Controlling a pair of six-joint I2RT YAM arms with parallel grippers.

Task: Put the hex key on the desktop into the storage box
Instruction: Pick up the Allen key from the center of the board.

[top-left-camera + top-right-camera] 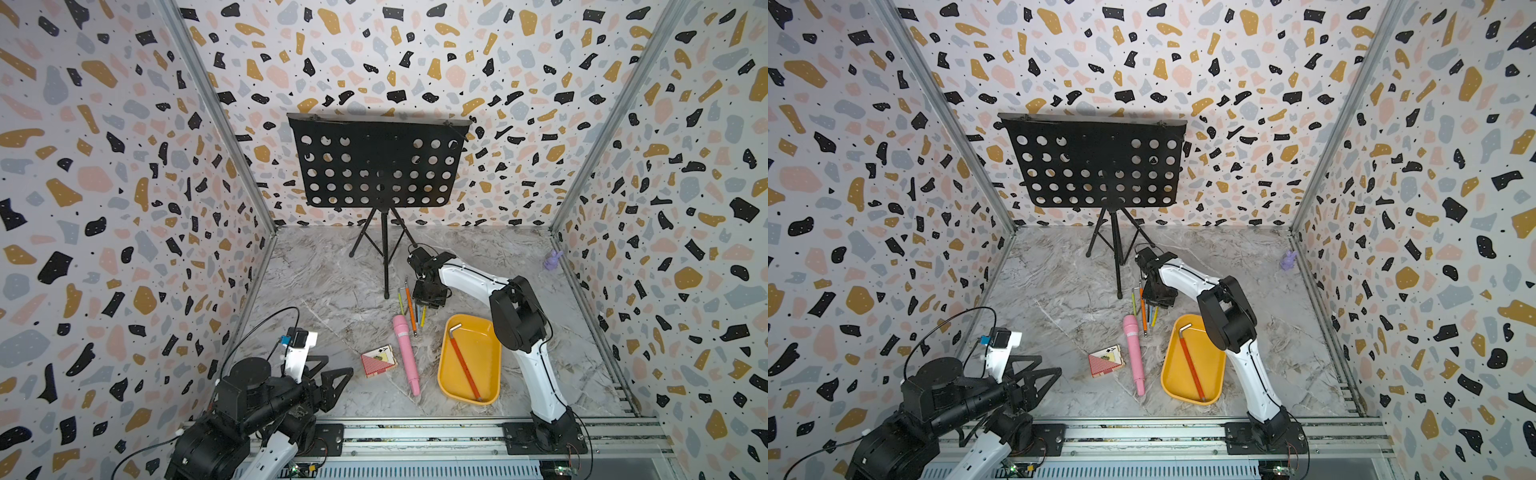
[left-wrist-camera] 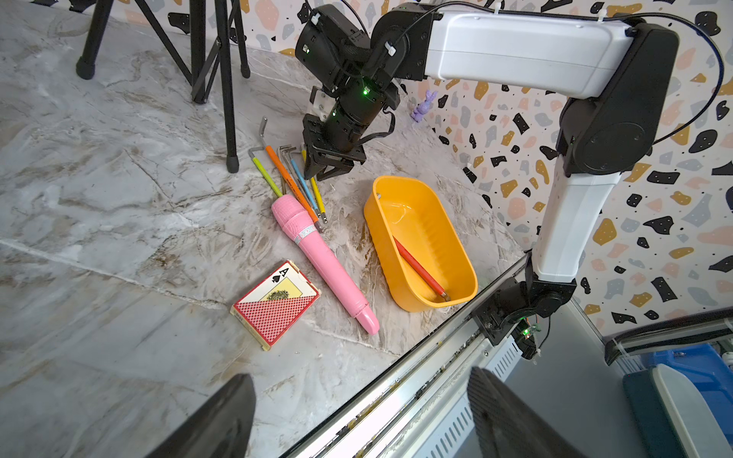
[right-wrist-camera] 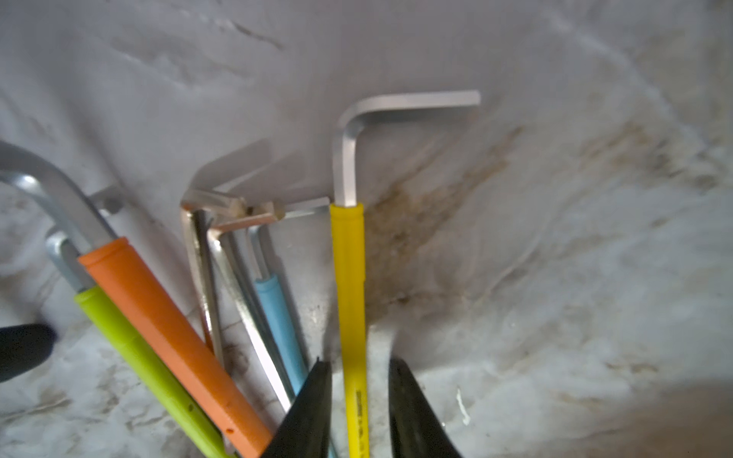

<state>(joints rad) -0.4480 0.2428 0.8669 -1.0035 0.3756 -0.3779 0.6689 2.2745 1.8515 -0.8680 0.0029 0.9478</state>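
Observation:
Several hex keys [image 1: 409, 303] with coloured sleeves lie bunched on the marble desktop [image 1: 332, 291]. My right gripper [image 3: 359, 363] points down at them. Its jaws are open and straddle the yellow hex key [image 3: 349, 277], with a thin gap on each side; in both top views the gripper [image 1: 428, 305] [image 1: 1158, 305] covers part of the bunch. The yellow-orange storage box [image 1: 482, 345] [image 2: 432, 222] sits nearer the front and holds a red-sleeved hex key [image 1: 465, 361]. My left gripper [image 2: 361, 376] hangs open and empty over the front rail.
A black music stand [image 1: 378, 166] has one tripod foot [image 1: 386, 295] just left of the keys. A pink stick [image 1: 405, 353] and a red playing-card box [image 1: 377, 360] lie left of the storage box. A purple figure [image 1: 553, 259] stands by the right wall.

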